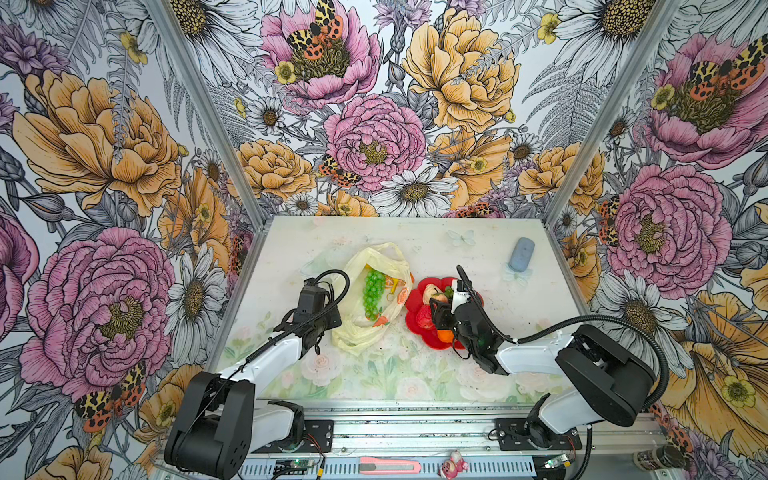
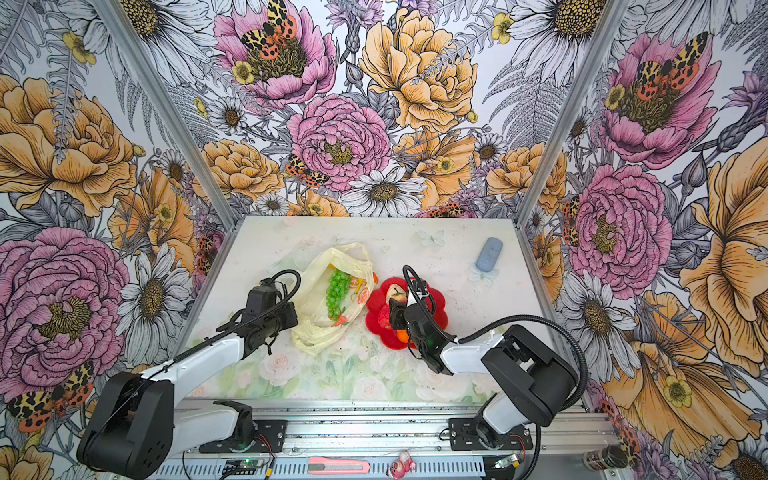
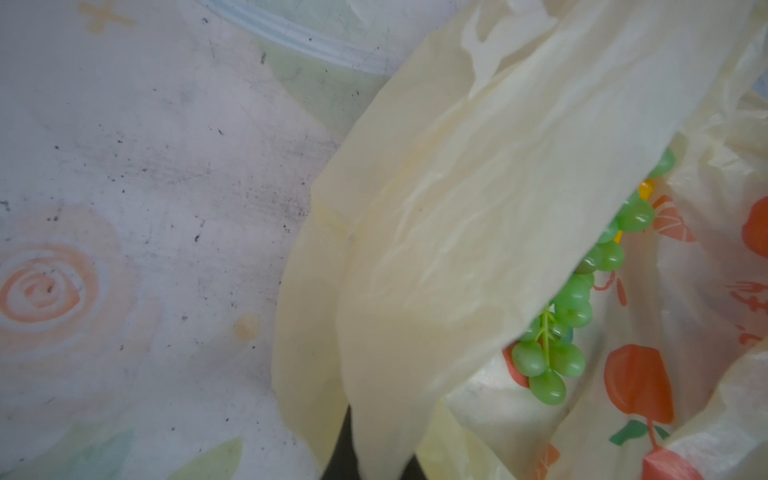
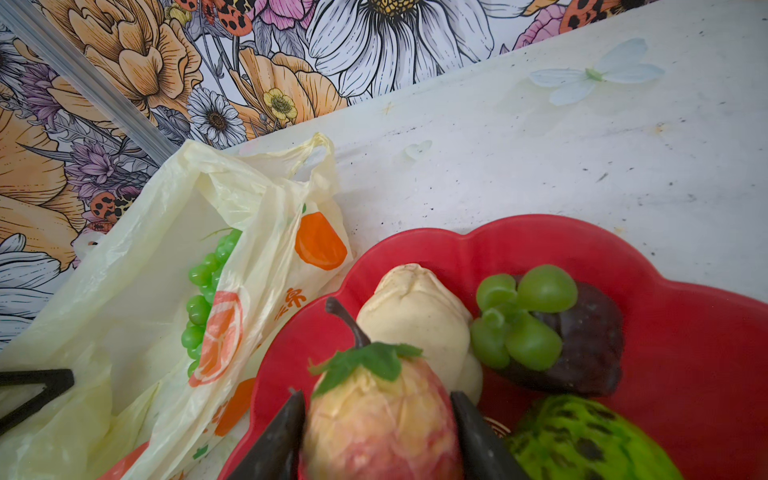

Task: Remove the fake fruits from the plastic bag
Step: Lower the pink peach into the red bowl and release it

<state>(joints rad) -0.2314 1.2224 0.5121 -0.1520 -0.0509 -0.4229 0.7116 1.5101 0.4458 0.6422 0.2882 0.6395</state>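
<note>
Left pincer (image 1: 337,329) clamps plastic bag (image 3: 436,228); right pincer (image 4: 377,397), low, straddles pink fruit (image 4: 382,436), grip unclear.

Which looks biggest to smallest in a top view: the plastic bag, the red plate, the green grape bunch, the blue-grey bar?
plastic bag
red plate, partly hidden
then green grape bunch and blue-grey bar, too alike to rank

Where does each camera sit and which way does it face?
Both top views: high behind the arm bases, looking down at the table; left arm and right arm show.
Left wrist: faces plastic bag and grapes; left gripper barely shows.
Right wrist: faces red plate; right gripper straddles a pink fruit.
Shared: both wrist views see plastic bag and grapes.
</note>
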